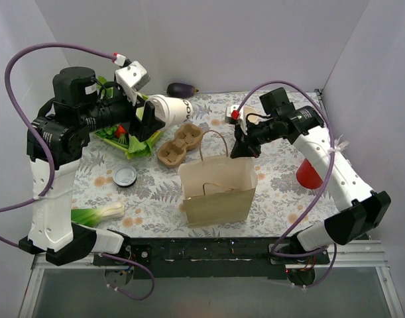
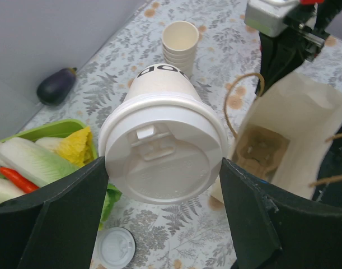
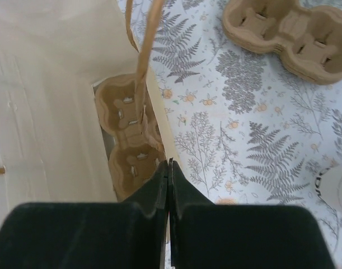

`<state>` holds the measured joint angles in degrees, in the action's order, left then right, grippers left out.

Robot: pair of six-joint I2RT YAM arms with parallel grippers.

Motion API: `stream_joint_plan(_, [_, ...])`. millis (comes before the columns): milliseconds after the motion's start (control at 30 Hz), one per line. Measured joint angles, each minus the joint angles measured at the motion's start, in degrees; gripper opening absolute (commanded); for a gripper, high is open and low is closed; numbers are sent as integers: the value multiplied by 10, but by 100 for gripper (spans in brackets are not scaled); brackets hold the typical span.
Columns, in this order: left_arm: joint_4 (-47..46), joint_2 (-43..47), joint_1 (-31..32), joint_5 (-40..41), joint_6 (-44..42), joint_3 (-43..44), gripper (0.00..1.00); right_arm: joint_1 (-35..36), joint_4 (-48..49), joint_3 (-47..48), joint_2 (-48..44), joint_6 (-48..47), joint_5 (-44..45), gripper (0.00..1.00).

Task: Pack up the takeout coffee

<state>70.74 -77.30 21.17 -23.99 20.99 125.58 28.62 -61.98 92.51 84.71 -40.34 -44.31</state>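
The takeout coffee is a cream-white cup with dark print and a white lid. My left gripper is shut on it and holds it tilted on its side above the table, left of the bag. In the left wrist view the lid faces the camera between my fingers. The brown paper bag stands open at the front middle, with a cardboard cup carrier at its bottom. My right gripper is shut on the bag's far rim.
A second cup carrier lies behind the bag. A green tray of vegetables, a loose lid and a leek lie at the left. A stack of lidless cups, an eggplant and a red cup stand farther off.
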Motion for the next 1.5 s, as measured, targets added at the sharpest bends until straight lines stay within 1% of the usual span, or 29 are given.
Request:
stream_joint_plan(167, [48, 0, 0, -70, -2, 8, 0, -5, 49, -17, -54, 59, 54, 1])
stream_joint_plan(300, [54, 5, 0, -131, 5, 28, 0, -5, 77, -23, -84, 89, 73, 1])
stream_joint_plan(367, [54, 16, 0, -163, 9, 14, 0, -5, 90, -31, -89, 95, 79, 1])
stream_joint_plan(433, [56, 31, 0, -189, 9, -16, 0, -5, 97, -45, -90, 100, 85, 1])
stream_joint_plan(533, [62, 34, 2, -208, 4, -45, 0, -5, 100, -58, -87, 104, 89, 1])
stream_joint_plan(733, [61, 9, 14, -197, -36, -76, 0, -5, 109, -62, -86, 104, 91, 1])
stream_joint_plan(833, [53, 3, 19, -184, -54, -78, 0, -5, 109, -60, -86, 104, 94, 1])
stream_joint_plan(933, [36, 14, 19, -174, -78, -87, 0, -5, 107, -55, -86, 104, 97, 1])
stream_joint_plan(1100, [34, 37, 20, -167, -117, -97, 0, -5, 105, -48, -86, 102, 97, 1])
stream_joint_plan(1300, [34, 38, 30, -166, -146, -103, 0, -5, 106, -44, -82, 102, 96, 1])
stream_joint_plan(1400, [41, 31, 45, -158, -163, -103, 0, -5, 106, -40, -81, 102, 95, 1])
stream_joint_plan(1500, [47, 21, 84, -132, -177, -103, 0, -5, 107, -40, -81, 102, 94, 1])
